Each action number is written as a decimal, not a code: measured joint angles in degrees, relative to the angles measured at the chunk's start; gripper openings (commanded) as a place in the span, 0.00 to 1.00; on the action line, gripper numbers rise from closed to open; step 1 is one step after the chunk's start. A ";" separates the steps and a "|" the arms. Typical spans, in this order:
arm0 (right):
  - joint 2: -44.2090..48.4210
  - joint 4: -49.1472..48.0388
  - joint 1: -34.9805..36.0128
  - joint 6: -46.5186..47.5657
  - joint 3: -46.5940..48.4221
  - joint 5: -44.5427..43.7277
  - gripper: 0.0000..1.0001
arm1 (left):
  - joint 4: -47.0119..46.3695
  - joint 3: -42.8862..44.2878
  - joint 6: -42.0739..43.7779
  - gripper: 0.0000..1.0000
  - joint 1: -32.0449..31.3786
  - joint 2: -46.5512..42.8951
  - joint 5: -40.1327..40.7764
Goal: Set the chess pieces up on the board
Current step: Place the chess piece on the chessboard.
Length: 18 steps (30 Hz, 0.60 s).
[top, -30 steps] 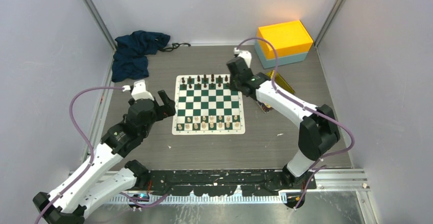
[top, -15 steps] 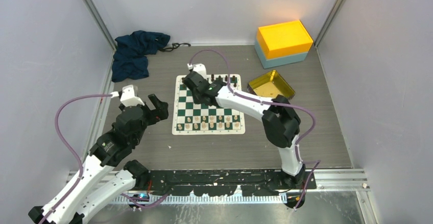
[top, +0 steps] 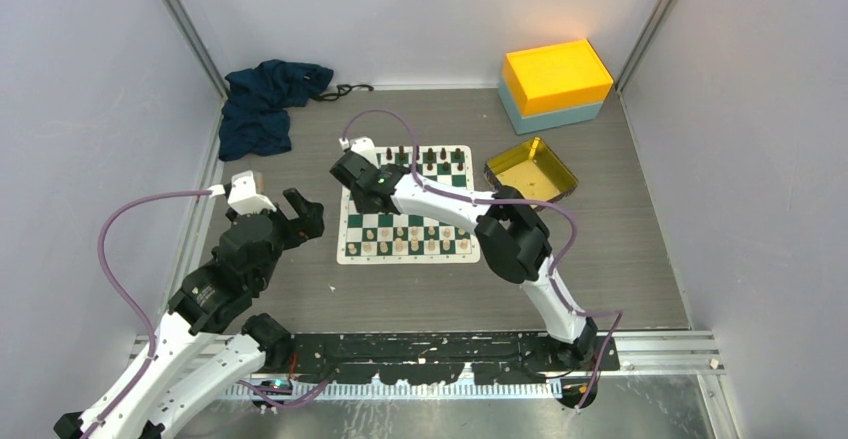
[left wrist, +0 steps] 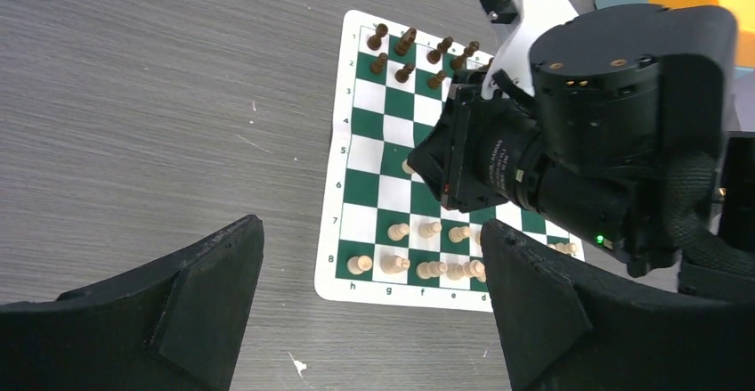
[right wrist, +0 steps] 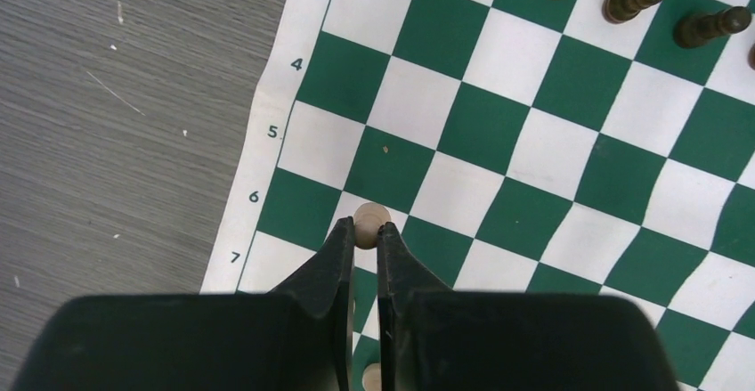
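The green and white board (top: 409, 205) lies mid-table. Cream chess pieces (top: 400, 247) stand in its two near rows; they also show in the left wrist view (left wrist: 418, 268). Dark pieces (top: 430, 155) stand in the far rows. My right gripper (top: 362, 197) hangs over the board's left side. In the right wrist view (right wrist: 364, 231) it is shut on a cream piece (right wrist: 370, 220), above the row-6 squares of the board (right wrist: 525, 137). My left gripper (top: 303, 209) is open and empty, left of the board, over bare table; in the left wrist view (left wrist: 369, 293) its fingers frame the board's near left corner (left wrist: 338, 284).
A gold tray (top: 531, 169) sits right of the board. A yellow and blue box (top: 556, 83) stands at the back right. A dark blue cloth (top: 266, 105) lies at the back left. Enclosure walls stand on both sides.
My right arm swung from the board's far right across to its left side, now over rows 6 and 7. My left arm drew back a little toward the near left.
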<state>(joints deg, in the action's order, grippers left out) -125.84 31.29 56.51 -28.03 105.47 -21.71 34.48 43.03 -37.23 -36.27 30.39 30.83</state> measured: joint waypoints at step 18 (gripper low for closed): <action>-5.68 1.27 1.51 -0.35 3.76 1.92 0.01 | 0.11 0.00 0.04 0.92 0.00 0.00 0.17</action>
<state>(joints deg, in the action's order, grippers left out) -131.52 32.56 58.02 -28.38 109.23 -19.79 34.59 43.03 -37.19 -36.27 30.39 31.00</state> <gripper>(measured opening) 0.127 0.917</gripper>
